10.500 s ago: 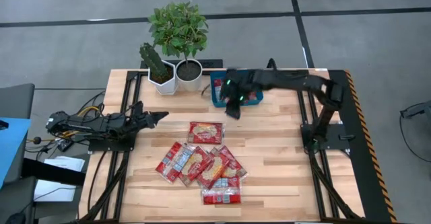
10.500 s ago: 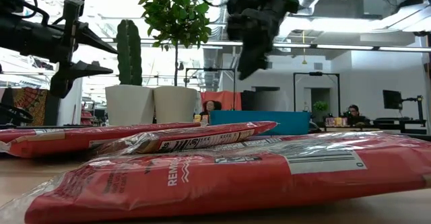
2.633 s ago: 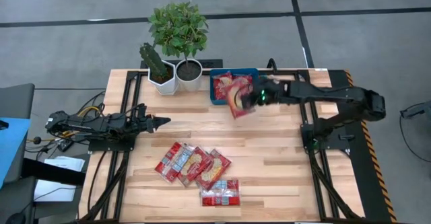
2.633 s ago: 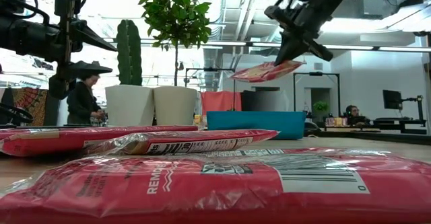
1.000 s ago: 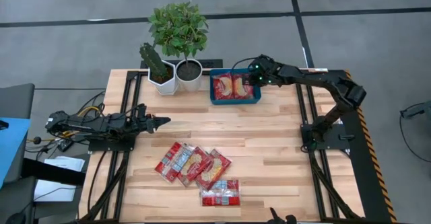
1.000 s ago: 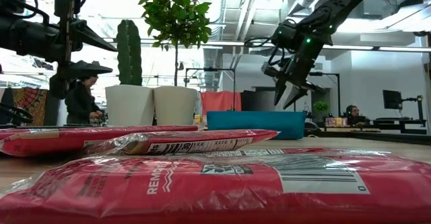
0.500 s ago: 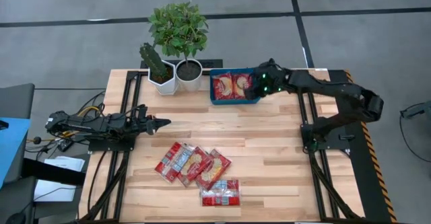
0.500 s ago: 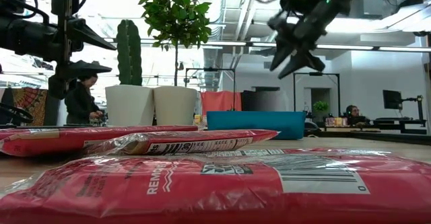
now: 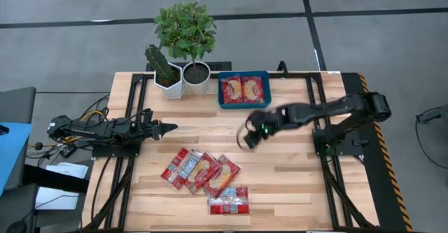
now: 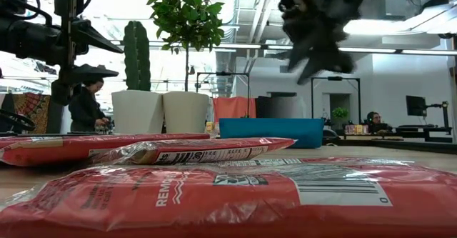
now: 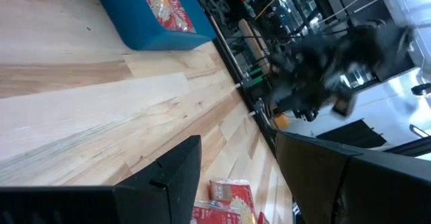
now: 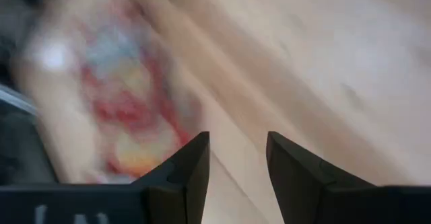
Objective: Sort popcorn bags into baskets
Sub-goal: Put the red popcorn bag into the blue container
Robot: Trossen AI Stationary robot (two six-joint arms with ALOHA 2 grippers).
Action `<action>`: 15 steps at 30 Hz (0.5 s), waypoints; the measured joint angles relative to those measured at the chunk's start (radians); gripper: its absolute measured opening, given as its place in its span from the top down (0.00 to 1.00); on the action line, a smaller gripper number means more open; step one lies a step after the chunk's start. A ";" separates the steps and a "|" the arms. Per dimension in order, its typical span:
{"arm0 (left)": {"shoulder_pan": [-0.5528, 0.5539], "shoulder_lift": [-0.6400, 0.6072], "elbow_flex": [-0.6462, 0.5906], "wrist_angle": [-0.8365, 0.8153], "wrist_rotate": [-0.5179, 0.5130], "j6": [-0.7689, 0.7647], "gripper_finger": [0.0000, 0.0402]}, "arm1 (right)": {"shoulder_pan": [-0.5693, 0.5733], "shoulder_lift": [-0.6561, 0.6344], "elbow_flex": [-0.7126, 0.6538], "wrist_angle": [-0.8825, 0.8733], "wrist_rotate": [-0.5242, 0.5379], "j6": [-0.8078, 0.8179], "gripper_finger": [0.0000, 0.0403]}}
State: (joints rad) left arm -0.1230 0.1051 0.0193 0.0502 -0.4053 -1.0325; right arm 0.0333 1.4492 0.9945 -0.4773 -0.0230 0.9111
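Note:
The blue tray (image 9: 267,92) stands at the table's far edge with two red popcorn bags (image 9: 242,89) lying flat in it. Several more bags (image 9: 203,172) lie overlapping on the wood near the front, one (image 9: 229,200) nearest the edge. My right gripper (image 9: 247,138) hangs open and empty above the table's middle, between tray and pile; its wrist view shows the blurred bags (image 12: 114,109) past the spread fingers. My left gripper (image 9: 168,127) waits open at the table's left, pointing level toward the right.
Two white pots, a cactus (image 9: 162,68) and a leafy plant (image 9: 185,30), stand left of the tray at the far edge. Bare wood lies between tray and pile. A person (image 10: 86,109) stands in the room beyond the table.
My right gripper has swung from above the blue tray toward the table's near edge, and now hangs over the middle, closer to the pile of bags, tipped downward. Its fingers stay apart. Bags have gone from the table into the tray.

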 joint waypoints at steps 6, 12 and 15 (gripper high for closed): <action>0.000 0.012 0.000 -0.001 0.010 0.018 0.54 | 0.135 0.140 0.002 0.112 -0.010 0.141 0.53; 0.000 0.056 0.001 0.005 0.034 0.015 0.54 | 0.191 0.260 0.003 0.252 -0.036 0.246 0.42; -0.001 0.071 0.000 0.005 0.068 0.017 0.54 | 0.193 0.303 0.003 0.276 -0.026 0.273 0.39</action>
State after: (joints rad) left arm -0.1238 0.1763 0.0188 0.0556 -0.3368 -1.0156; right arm 0.2266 1.7521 0.9971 -0.2011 -0.0494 1.1838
